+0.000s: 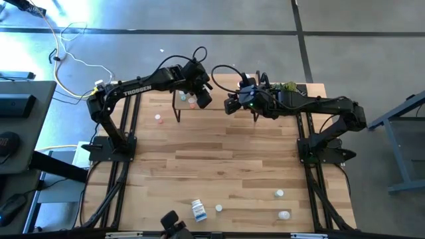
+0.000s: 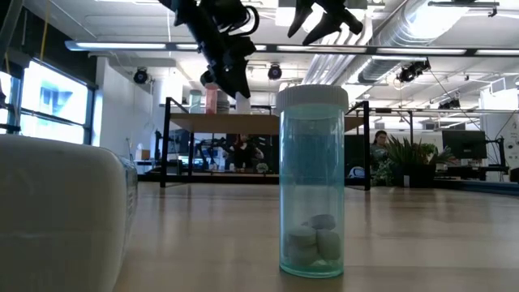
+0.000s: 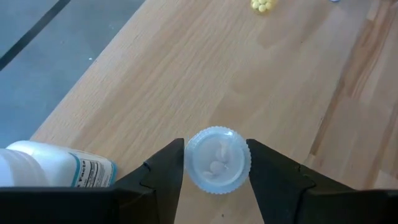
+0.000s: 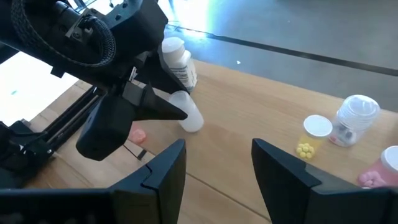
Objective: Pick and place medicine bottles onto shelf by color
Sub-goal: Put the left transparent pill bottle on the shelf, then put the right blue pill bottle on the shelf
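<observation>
The shelf (image 1: 219, 89) is a light-wood board on black legs at the table's far edge. My left gripper (image 3: 216, 163) is over its left part, shut on a small clear bottle (image 3: 217, 160) with a ribbed pale cap. A white labelled bottle (image 4: 177, 59) stands right beside it on the shelf. My right gripper (image 4: 214, 165) hovers open above the shelf's middle and touches nothing. Bottles with yellow pills (image 4: 313, 134), a clear lid (image 4: 356, 115) and pink contents (image 4: 379, 169) stand farther right on the shelf. My left gripper pinches the small clear bottle between its two fingers, one on each side of the cap (image 3: 217, 140). The fingers (image 4: 158, 106) come from above, slanting down. The bottle sits at the shelf board; whether its base touches the board, I cannot tell.
On the tabletop, a bottle with pink contents (image 1: 158, 118) sits near the shelf's left legs. At the near edge are a labelled white bottle (image 1: 198, 210) on its side, a clear bottle with pills (image 2: 313, 178) and small bottles (image 1: 279, 194) (image 1: 284, 215). The table's middle is bare wood (image 1: 219, 159).
</observation>
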Controlling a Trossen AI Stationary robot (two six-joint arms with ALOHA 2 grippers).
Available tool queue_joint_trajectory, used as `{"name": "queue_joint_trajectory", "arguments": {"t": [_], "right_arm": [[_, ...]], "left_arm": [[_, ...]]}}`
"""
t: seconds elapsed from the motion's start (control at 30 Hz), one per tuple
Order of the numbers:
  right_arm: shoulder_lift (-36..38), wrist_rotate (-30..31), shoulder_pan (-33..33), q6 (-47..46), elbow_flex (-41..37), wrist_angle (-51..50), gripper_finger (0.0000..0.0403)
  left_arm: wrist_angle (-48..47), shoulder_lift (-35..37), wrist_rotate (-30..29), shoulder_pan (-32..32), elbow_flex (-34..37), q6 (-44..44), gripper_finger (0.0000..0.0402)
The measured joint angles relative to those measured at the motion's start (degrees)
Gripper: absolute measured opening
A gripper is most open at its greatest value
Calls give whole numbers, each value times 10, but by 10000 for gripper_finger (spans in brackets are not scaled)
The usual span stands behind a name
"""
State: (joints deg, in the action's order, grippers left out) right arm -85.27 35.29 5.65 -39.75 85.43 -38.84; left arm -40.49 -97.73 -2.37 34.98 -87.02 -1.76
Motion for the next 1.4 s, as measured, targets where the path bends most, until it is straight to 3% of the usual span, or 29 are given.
{"name": "queue_joint_trajectory", "arguments": {"t": [0.33,0.53,0.9,1.2,1.4], "right_arm": [[18,-15,-1,-16,0,-14,174],[39,-25,-8,-35,0,-43,174],[54,-99,-36,-54,0,-88,174],[54,-113,-75,-124,0,-183,174],[44,-113,-104,-173,-1,-239,174]], "left_arm": [[-3,0,-13,0,-3,9,221],[-14,0,-11,0,-42,9,247],[-93,5,5,-3,-104,39,249],[-110,45,81,-29,-100,41,239],[-107,75,107,-47,-54,36,231]]}}
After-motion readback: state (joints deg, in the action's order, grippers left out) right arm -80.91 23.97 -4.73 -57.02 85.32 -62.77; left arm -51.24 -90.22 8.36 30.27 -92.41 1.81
